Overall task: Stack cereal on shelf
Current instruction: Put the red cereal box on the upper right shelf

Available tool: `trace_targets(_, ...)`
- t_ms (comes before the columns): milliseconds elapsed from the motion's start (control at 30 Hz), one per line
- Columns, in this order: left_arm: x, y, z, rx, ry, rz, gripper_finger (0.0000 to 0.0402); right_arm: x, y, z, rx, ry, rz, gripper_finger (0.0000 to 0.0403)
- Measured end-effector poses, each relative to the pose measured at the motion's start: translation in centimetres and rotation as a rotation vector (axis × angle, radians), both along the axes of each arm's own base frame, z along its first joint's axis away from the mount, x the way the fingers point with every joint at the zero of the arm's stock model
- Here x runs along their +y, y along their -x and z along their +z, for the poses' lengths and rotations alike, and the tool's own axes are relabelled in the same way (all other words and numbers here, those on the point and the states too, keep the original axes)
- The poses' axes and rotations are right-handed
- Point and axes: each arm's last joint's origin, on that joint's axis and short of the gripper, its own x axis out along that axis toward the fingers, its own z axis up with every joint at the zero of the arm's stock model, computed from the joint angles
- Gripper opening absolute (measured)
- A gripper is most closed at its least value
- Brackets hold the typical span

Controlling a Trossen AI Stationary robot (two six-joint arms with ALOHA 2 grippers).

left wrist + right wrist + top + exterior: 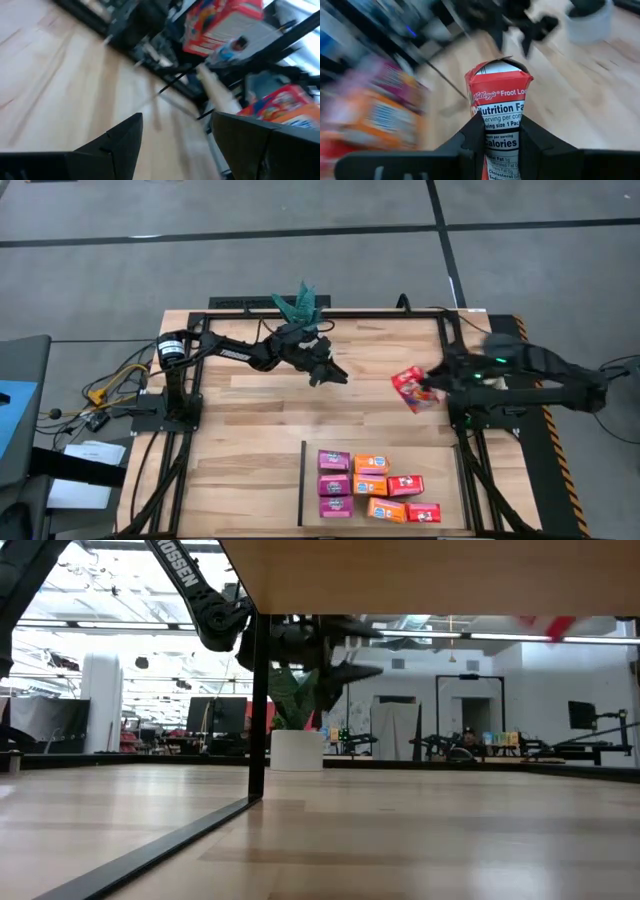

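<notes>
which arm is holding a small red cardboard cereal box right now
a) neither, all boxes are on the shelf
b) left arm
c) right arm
c: the right gripper is shut on the small red cardboard cereal box, held off the light wood shelf; the left gripper is open and empty.

The right gripper [432, 388] holds one red cereal box [409, 388] tilted above the tabletop [250, 430], near the right edge. The left gripper [330, 372] hangs over the table's rear middle, fingers apart and empty, just in front of the potted plant [300, 304]. On the shelf [440, 470], inside its black strip [302, 480], eight boxes lie: three magenta boxes [334, 482] in a column, orange boxes [370, 475] and red boxes [406, 485] beside them
</notes>
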Motion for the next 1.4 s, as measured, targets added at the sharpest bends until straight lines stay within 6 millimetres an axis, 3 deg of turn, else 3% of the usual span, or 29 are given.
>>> trace_targets(200, -1.0, -0.3, 2.1, -0.163, 0.076, -0.015, 0.0224, 1.3, 3.5, 1.4, -0.253, -0.083, 0.003, 0.0102)
trace_targets(300, -1.6, -0.3, 2.9, -0.232, 0.107, -0.014, 0.0224, 1.8, 3.3, 2.4, -0.356, -0.079, 0.071, 0.0102)
trace_targets(467, -3.0, -0.5, 3.7, -0.301, 0.151, -0.025, 0.0224, 2.9, 2.3, 5.8, -0.566, -0.022, 0.200, 0.0102)
trace_targets(767, -5.2, -0.5, 5.0, -0.433, 0.207, -0.007, 0.0224, 4.9, 0.4, 7.3, -0.349, 0.053, 0.244, 0.0102)
trace_targets(933, -5.7, -0.4, 5.4, -0.469, 0.245, -0.014, 0.0224, 7.4, -0.8, 9.4, -0.365, 0.100, 0.298, 0.0102)
trace_targets(1133, -5.8, -0.6, 7.0, -0.523, 0.254, -0.084, 0.0224, 9.1, 0.0, 11.5, -0.322, 0.262, 0.112, 0.0102)
trace_targets(1267, -5.9, -1.1, 8.5, -0.541, 0.252, -0.169, 0.0224, 10.6, 0.6, 10.6, -0.280, 0.453, -0.091, 0.0102)
trace_targets(1400, -6.1, -1.3, 9.8, -0.548, 0.249, -0.261, 0.0224, 11.7, 1.1, 8.8, -0.256, 0.483, -0.144, 0.0102)
